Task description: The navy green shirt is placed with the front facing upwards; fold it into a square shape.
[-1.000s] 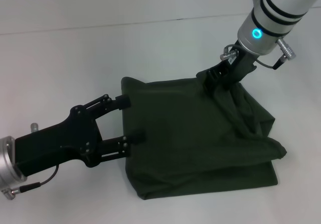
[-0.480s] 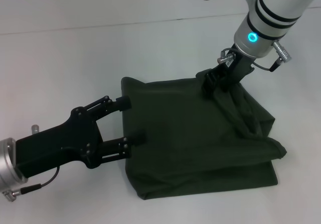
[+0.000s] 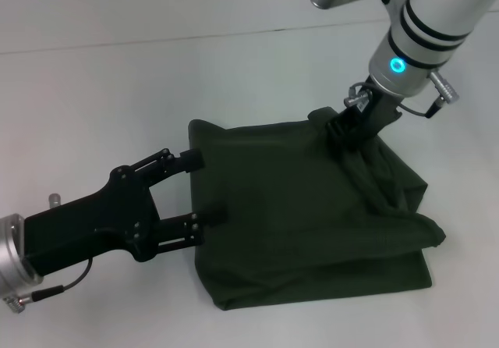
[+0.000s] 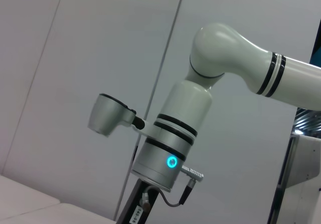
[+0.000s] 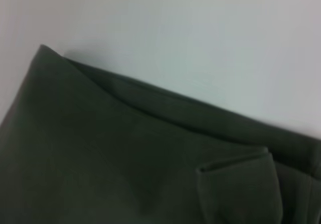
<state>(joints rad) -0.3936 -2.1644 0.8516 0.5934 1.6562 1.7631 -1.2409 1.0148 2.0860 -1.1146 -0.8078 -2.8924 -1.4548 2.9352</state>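
Your left gripper (image 3: 204,189) reaches in from the near left, its black body lying almost flat over the table (image 3: 93,98). Its fingers are spread wide apart, with both tips hovering well above the left edge of the shirt (image 3: 304,223) and nothing pinched between them. The shirt stretches away from those tips to the right as a rough folded block, dark and plain on top. Your right gripper (image 3: 341,129) comes down steeply from the far right, wrist ring lit blue, and its tips sit in a raised bunch of cloth at the shirt's far right corner. You cannot tell whether they are clamped there. Loose folds trail from that bunch toward the near right corner.
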